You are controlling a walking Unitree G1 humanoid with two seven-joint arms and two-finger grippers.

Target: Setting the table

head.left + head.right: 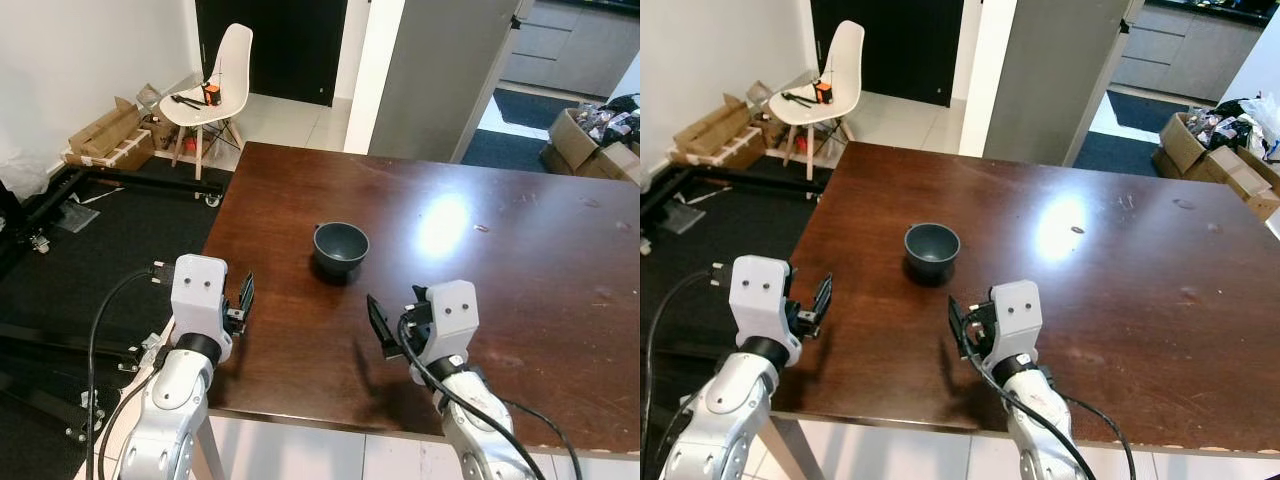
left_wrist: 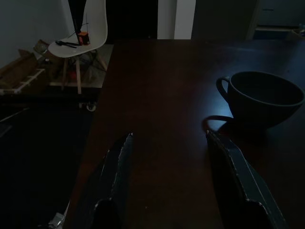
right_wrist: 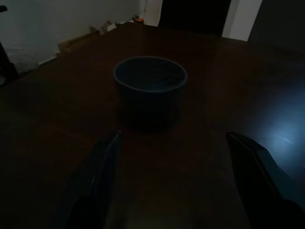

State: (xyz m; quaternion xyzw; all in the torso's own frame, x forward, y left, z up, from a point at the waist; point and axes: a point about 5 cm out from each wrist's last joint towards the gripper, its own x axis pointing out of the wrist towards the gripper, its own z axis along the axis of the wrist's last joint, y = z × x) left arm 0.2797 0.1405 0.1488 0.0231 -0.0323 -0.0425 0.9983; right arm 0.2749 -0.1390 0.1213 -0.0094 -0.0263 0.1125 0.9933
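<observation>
A dark grey cup (image 1: 341, 248) with a small handle stands upright on the brown wooden table (image 1: 520, 290), near the table's left half. My left gripper (image 1: 243, 300) hovers at the table's left front corner, open and empty, with the cup (image 2: 264, 98) ahead of it and off to its right. My right gripper (image 1: 385, 325) sits open over the table's front part, pointing at the cup (image 3: 150, 86), which stands a short way beyond its fingertips. Nothing is between either pair of fingers (image 3: 102, 171).
A white chair (image 1: 215, 80) with small items on its seat stands beyond the table's far left corner. Cardboard boxes (image 1: 105, 135) and a black wheeled frame (image 1: 140, 185) lie on the floor at left. More boxes (image 1: 600, 140) sit at far right. A grey column (image 1: 430, 70) rises behind the table.
</observation>
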